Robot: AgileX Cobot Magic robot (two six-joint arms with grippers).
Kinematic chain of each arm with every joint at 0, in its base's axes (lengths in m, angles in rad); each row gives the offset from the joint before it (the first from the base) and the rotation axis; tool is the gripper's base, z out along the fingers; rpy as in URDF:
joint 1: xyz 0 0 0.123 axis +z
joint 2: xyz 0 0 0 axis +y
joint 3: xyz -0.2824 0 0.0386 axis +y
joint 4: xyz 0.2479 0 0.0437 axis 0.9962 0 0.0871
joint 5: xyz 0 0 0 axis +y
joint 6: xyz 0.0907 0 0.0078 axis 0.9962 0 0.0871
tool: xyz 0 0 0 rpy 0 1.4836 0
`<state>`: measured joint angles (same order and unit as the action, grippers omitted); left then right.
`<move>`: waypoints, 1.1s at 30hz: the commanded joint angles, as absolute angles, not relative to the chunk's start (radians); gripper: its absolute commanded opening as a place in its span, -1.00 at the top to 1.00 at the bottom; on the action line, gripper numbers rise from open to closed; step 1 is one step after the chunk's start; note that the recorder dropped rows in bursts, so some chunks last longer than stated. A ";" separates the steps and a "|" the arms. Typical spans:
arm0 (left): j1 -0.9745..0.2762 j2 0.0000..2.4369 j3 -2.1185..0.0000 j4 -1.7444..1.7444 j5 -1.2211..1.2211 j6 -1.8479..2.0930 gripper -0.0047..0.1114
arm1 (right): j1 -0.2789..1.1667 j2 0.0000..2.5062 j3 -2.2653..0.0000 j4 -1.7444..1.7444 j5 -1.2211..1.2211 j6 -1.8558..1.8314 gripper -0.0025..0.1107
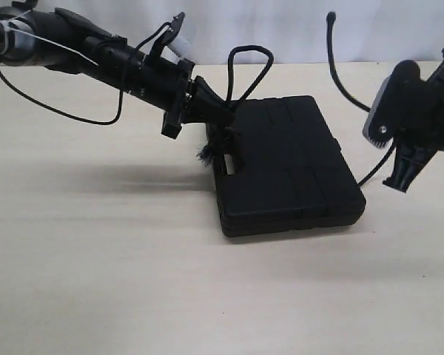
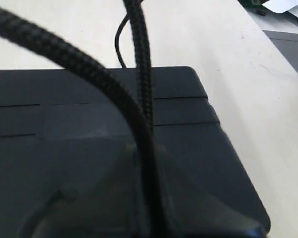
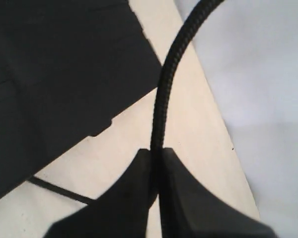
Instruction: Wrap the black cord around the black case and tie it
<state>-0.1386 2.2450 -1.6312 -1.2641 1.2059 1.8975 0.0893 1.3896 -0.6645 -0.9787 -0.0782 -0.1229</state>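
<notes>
Left hand [image 2: 146, 153] and right hand [image 3: 156, 153] pinch the black cord [image 2: 140, 49] either side of the black case [image 1: 288, 170].

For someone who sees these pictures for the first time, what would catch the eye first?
First, the black case lying flat in the middle of the pale table. Then the black cord: a loop rises over the case's left side, where the left gripper is shut on it, while the right gripper, to the right of the case, is shut on another stretch.
</notes>
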 commanded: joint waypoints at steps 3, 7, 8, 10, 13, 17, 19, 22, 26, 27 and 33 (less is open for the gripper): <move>-0.135 2.244 -1.630 -1.301 1.221 1.972 0.92 | 0.119 1.462 -0.630 -1.041 -0.113 -0.302 0.88; -0.135 2.245 -1.630 -1.295 1.221 1.987 0.92 | 0.119 1.514 -0.630 -1.041 -0.166 -0.351 0.88; -0.135 2.245 -1.630 -1.295 1.221 1.987 0.92 | 0.119 1.524 -0.630 -1.041 -0.182 -0.360 0.88; -0.135 2.245 -1.630 -1.295 1.221 1.987 0.92 | 0.119 1.542 -0.628 -1.041 -0.228 -0.362 0.88; -0.135 2.257 -1.630 -1.306 1.221 1.973 0.92 | 0.119 1.550 -0.628 -1.041 -0.291 -0.362 0.88; -0.135 2.291 -1.630 -1.350 1.221 1.956 0.92 | 0.119 1.550 -0.626 -1.041 -0.302 -0.380 0.88; -0.135 2.310 -1.630 -1.377 1.221 1.942 0.92 | 0.119 1.550 -0.626 -1.041 -0.310 -0.389 0.88; -0.135 2.327 -1.630 -1.411 1.221 1.928 0.92 | 0.119 1.550 -0.626 -1.036 -0.335 -0.412 0.88; -0.147 2.331 -1.630 -1.419 1.221 1.904 0.92 | 0.119 1.550 -0.634 -1.032 -0.349 -0.414 0.88; -0.149 2.331 -1.630 -1.419 1.221 1.904 0.92 | 0.119 1.550 -0.638 -1.023 -0.346 -0.414 0.88; -0.180 2.331 -1.630 -1.436 1.221 1.902 0.92 | 0.117 1.550 -0.650 -0.952 -0.270 -0.427 0.88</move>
